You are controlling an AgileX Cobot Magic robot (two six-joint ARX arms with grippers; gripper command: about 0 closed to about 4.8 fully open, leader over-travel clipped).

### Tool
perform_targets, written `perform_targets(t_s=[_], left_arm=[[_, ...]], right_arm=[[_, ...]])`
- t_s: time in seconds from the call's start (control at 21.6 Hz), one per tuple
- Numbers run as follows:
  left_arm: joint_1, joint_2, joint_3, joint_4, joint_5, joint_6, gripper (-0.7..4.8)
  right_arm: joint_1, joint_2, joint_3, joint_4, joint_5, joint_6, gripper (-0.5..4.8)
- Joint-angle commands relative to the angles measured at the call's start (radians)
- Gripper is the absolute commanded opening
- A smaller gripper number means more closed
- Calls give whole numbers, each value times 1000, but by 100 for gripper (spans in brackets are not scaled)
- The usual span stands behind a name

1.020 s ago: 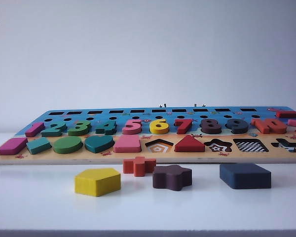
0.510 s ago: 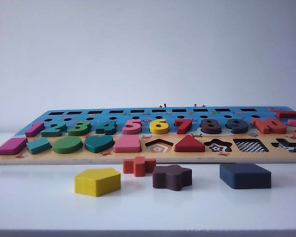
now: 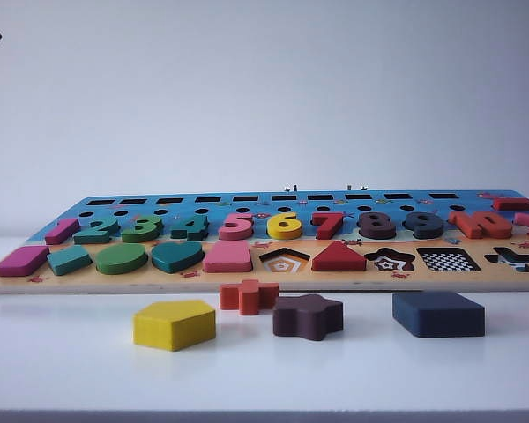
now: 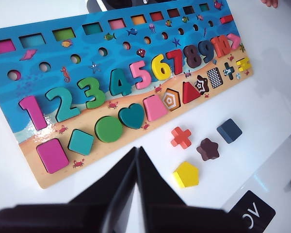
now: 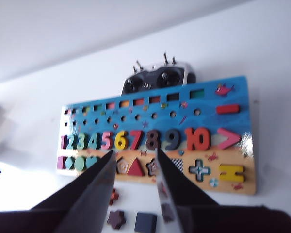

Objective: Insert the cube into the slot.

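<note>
The cube (image 3: pixel 438 314), a flat navy square block, lies on the white table in front of the puzzle board (image 3: pixel 247 280), just before the slot (image 3: pixel 448 261) with its checkered floor. In the left wrist view the cube (image 4: pixel 229 130) and the slot (image 4: pixel 214 77) lie well away from my left gripper (image 4: pixel 137 149), which hovers shut and empty over the table by the board's edge. My right gripper (image 5: pixel 134 153) hangs open and empty high above the board. The cube (image 5: pixel 145 222) shows between its fingers, and the slot (image 5: pixel 178 166) peeks out beside one finger. Only the tip of my left gripper shows in the exterior view.
A yellow pentagon block (image 3: pixel 174 323), an orange cross block (image 3: pixel 248 296) and a maroon star block (image 3: pixel 308 316) lie loose before the board. Pentagon (image 3: pixel 285 260), star (image 3: pixel 390 261) and cross (image 3: pixel 511 259) recesses stand open. A radio controller (image 5: pixel 159 77) sits behind the board.
</note>
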Motion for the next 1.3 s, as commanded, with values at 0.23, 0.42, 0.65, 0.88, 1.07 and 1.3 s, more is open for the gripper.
perform_targets(t_s=[0.23, 0.42, 0.65, 0.88, 1.07, 1.3], left_arm=[[0, 1, 4, 13, 8, 4, 7], [0, 1, 4, 20, 8, 4, 7], [0, 0, 4, 20, 8, 4, 7], [0, 0, 4, 20, 8, 4, 7], [0, -1, 4, 20, 8, 4, 7], [0, -1, 4, 20, 8, 4, 7]], right_arm=[[50, 353, 105, -273, -130, -139, 144], [245, 494, 105, -245, -122, -95, 260], [489, 645, 105, -176, 57, 57, 374], [549, 801, 105, -200, 81, 115, 367], [565, 874, 105, -212, 86, 121, 364], [644, 877, 105, -189, 134, 181, 344]])
